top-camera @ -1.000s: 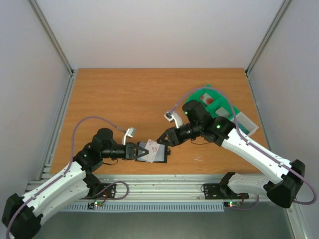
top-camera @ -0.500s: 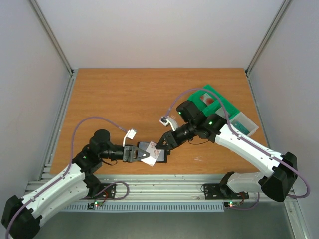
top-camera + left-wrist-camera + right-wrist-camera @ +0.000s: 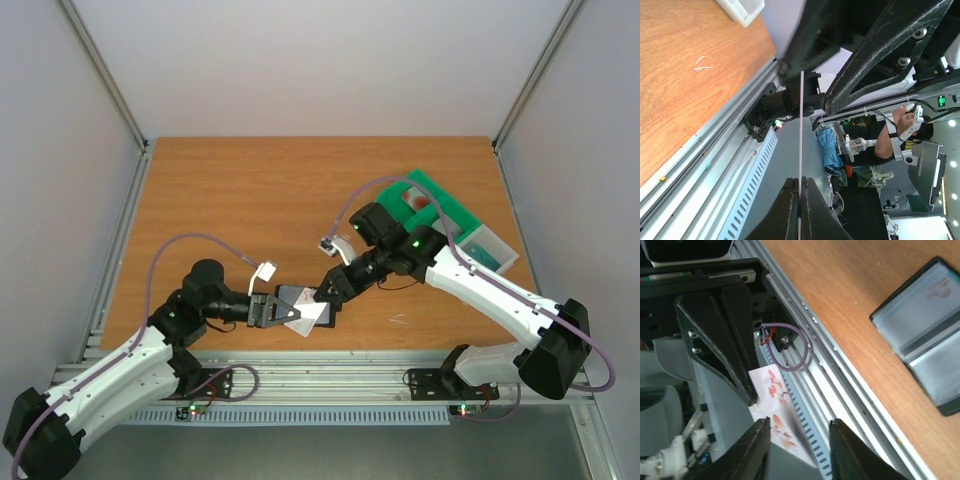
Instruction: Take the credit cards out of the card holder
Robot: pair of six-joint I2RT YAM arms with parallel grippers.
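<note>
My left gripper (image 3: 282,310) is shut on a pale credit card (image 3: 312,316) with red blossom marks and holds it above the table's near edge. In the left wrist view the card (image 3: 801,125) shows edge-on as a thin line between the closed fingers (image 3: 790,210). The black card holder (image 3: 300,296) lies open on the table, its blue-grey slots showing in the right wrist view (image 3: 927,330). My right gripper (image 3: 320,293) is open, its jaws (image 3: 800,445) either side of the card's (image 3: 774,415) free end, not touching it. A teal-green card shows in the green tray.
A green compartmented tray (image 3: 445,205) sits at the right, behind the right arm. The aluminium rail (image 3: 330,375) runs along the table's near edge, just below the card. A white scuff mark (image 3: 398,320) is on the wood.
The right gripper has moved down toward the card. The left gripper has drawn the pale card slightly toward the near edge, away from the holder.
</note>
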